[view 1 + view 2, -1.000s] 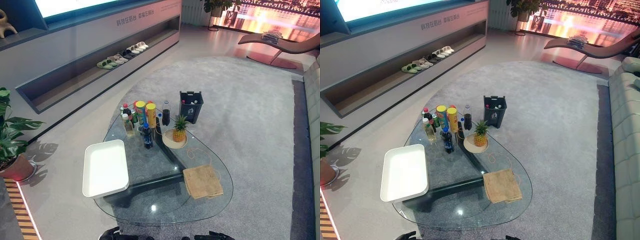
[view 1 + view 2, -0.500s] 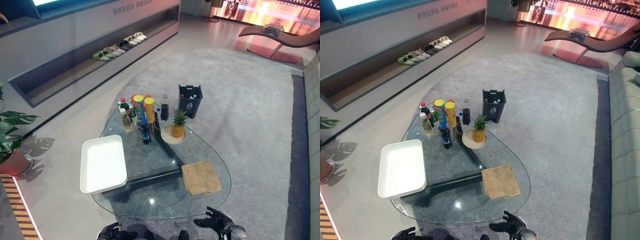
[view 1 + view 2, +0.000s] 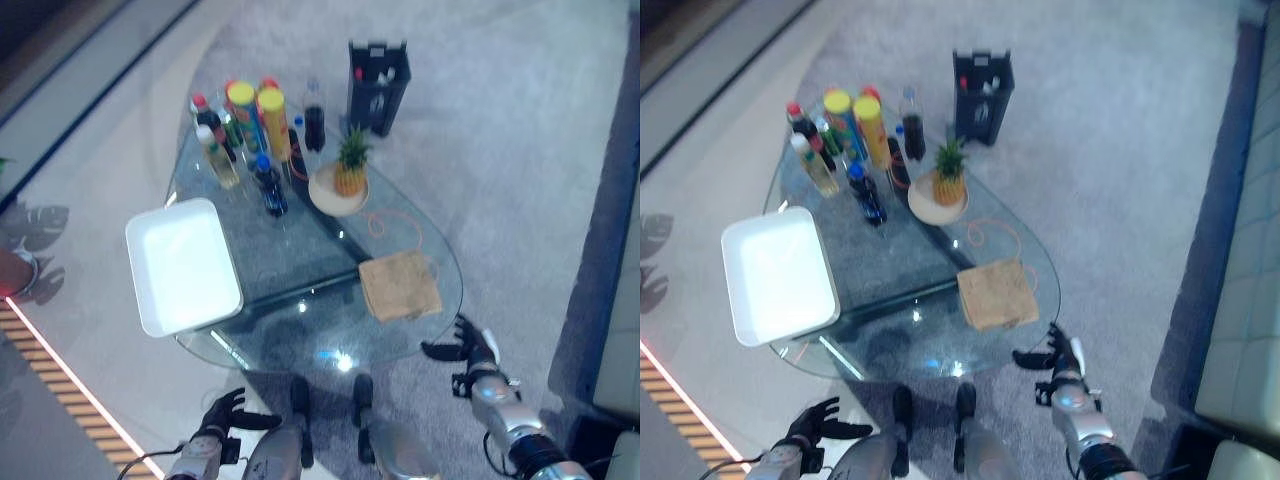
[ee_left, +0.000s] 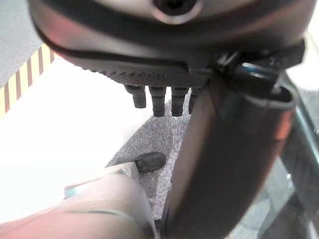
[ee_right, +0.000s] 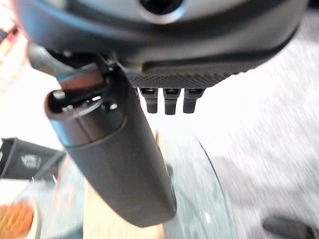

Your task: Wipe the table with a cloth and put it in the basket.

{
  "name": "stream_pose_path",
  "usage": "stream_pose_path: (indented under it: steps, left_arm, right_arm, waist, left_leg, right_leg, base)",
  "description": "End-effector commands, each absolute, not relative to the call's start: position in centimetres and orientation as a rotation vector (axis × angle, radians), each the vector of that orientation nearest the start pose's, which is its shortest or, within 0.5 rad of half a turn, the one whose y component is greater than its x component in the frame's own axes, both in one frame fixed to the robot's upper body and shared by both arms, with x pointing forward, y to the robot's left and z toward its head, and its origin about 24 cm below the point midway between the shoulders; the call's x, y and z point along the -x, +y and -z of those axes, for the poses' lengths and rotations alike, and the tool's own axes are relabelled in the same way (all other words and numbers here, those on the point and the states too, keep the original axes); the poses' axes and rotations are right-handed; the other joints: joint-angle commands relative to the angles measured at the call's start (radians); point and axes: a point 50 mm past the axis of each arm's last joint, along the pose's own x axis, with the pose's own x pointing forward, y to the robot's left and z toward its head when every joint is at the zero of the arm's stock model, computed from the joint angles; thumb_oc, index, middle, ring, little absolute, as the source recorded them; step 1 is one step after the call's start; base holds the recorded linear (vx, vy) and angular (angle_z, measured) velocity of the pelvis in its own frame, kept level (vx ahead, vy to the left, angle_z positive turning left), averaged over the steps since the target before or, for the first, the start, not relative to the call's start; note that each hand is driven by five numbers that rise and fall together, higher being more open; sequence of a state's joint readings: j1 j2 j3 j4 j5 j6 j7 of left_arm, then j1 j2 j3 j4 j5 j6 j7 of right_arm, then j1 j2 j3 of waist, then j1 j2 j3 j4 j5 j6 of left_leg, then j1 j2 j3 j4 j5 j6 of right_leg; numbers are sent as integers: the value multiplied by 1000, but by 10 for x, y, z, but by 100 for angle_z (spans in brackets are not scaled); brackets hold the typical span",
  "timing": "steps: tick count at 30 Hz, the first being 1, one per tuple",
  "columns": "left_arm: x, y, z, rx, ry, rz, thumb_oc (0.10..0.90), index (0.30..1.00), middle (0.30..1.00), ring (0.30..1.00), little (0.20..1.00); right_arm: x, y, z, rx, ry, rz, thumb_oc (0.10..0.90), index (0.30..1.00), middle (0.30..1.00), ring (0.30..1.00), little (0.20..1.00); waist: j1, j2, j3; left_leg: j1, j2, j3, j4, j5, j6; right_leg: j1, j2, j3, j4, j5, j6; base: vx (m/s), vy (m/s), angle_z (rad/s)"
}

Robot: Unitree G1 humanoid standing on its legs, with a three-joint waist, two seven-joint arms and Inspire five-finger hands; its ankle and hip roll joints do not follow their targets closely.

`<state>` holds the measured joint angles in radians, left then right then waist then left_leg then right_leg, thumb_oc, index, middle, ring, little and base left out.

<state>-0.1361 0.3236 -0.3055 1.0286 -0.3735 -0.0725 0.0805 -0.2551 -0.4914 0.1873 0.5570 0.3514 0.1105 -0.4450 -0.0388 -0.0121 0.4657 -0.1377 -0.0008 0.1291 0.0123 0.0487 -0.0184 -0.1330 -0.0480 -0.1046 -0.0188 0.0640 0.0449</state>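
While the tan cloth (image 3: 399, 285) lies flat on the glass table (image 3: 300, 330) near its right edge, the right hand (image 3: 466, 347) hovers just off that edge with fingers spread and relaxed, near the cloth without touching it. The left hand (image 3: 222, 416) hangs low off the table's near-left side, fingers loosely extended and holding nothing, well apart from the cloth. A white tray (image 3: 181, 266) sits on the table's left side.

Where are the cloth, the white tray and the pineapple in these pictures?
cloth (image 3: 400, 285), left eye view, middle of the folded tan fabric.
white tray (image 3: 184, 266), left eye view, its bare inner floor.
pineapple (image 3: 349, 178), left eye view, the yellow fruit body.
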Motion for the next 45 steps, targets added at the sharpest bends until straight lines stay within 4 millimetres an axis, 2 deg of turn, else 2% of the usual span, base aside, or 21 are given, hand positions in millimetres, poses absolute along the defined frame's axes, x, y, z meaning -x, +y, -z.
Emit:
stream_pose_path:
  steps: [1,5,6,7,9,19,22,35,45]
  left_arm:
    - [-177,240,121,-169,836,-152,800,900,900,900,900]
    - [-188,237,116,-168,808,-129,800,900,900,900,900]
    - [-188,237,116,-169,807,-127,800,900,900,900,900]
    - [-194,235,114,-170,791,-124,800,900,900,900,900]
    - [-198,232,112,-169,777,-124,800,900,900,900,900]
    - [-222,216,97,-151,675,-107,800,900,900,900,900]
    - [-230,212,92,-146,648,-101,800,900,900,900,900]
    - [-235,208,87,-131,630,-90,800,900,900,900,900]
    - [-237,204,85,-113,624,-77,800,900,900,900,900]
  right_arm:
    - [-299,-290,-69,422,89,647,800,900,900,900,900]
    - [-314,-299,-109,454,-28,775,800,900,900,900,900]
    - [-314,-299,-111,455,-34,779,800,900,900,900,900]
    - [-321,-302,-128,461,-75,796,800,900,900,900,900]
    - [-327,-303,-144,464,-112,810,800,900,900,900,900]
    - [-343,-293,-197,464,-257,814,800,900,900,900,900]
    - [-347,-292,-205,448,-262,810,800,900,900,900,900]
    - [-357,-285,-218,415,-259,767,800,900,900,900,900]
    - [-363,-269,-218,415,-239,684,800,900,900,900,900]
  waist:
    - [3,-1,-16]
    - [5,14,25]
    - [6,14,27]
    - [7,19,45]
    - [10,24,54]
    - [23,41,54]
    - [31,42,54]
    - [49,53,54]
    - [58,54,54]
  left_leg:
    - [-98,40,-17,185,-92,-21]
    - [-168,31,-27,217,-90,-22]
    - [-171,30,-28,219,-90,-22]
    - [-203,28,-29,237,-90,-22]
    - [-247,27,-30,260,-90,-23]
    - [-423,9,-31,314,-90,-21]
    - [-463,6,-28,318,-86,-19]
    - [-580,-8,-42,356,-86,-12]
    - [-632,-16,-53,382,-93,-6]
  right_leg:
    - [-124,-32,-22,217,-99,13]
    - [-192,-29,-18,241,-97,7]
    - [-195,-29,-18,243,-97,7]
    - [-227,-28,-16,259,-98,5]
    - [-269,-28,-15,278,-99,3]
    - [-449,-38,-13,331,-90,5]
    - [-490,-39,-17,339,-85,6]
    - [-602,-39,-20,367,-74,5]
    - [-655,-42,-14,386,-70,7]
  base:
    - [-63,-11,-2]
    - [-69,8,-3]
    - [-77,28,-3]
    - [-67,25,-5]
    - [-34,14,-2]
    - [5,31,-1]
    - [0,0,0]
    - [35,37,3]
    - [28,30,2]
